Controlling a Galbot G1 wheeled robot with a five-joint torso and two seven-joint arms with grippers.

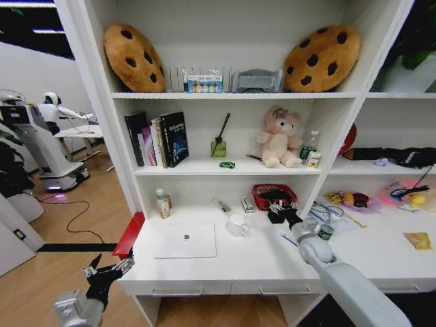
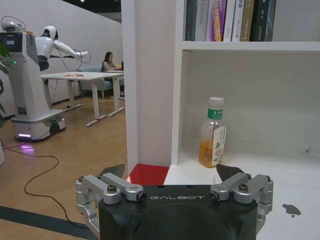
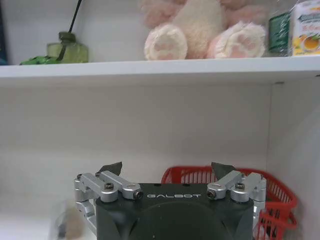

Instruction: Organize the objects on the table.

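Observation:
A thin silver laptop [image 1: 185, 240] lies closed on the white table [image 1: 252, 262]. Behind it stand a white-capped bottle of orange liquid [image 1: 163, 203] [image 2: 212, 132] and a white mug [image 1: 237, 225]. A blue pen [image 1: 289, 240] and a small green-capped bottle [image 1: 325, 231] lie right of centre. At the far right is a yellow packet [image 1: 417, 240]. A tiny green item [image 1: 227, 164] rests on the shelf above. My right gripper [image 1: 281, 212] [image 3: 166, 168] hovers open above the table's back, just before a red basket [image 1: 274, 195] [image 3: 280, 195]. My left gripper [image 1: 109, 272] [image 2: 171, 171] hangs open off the table's front-left corner.
White shelving rises behind the table, holding books [image 1: 158, 139], a pink plush bear [image 1: 279, 139] and two cookie cushions [image 1: 134, 58]. A red flat item [image 1: 129, 234] sticks out at the table's left end. Colourful clutter [image 1: 357, 200] fills the right bay. Another robot [image 1: 41, 143] stands left.

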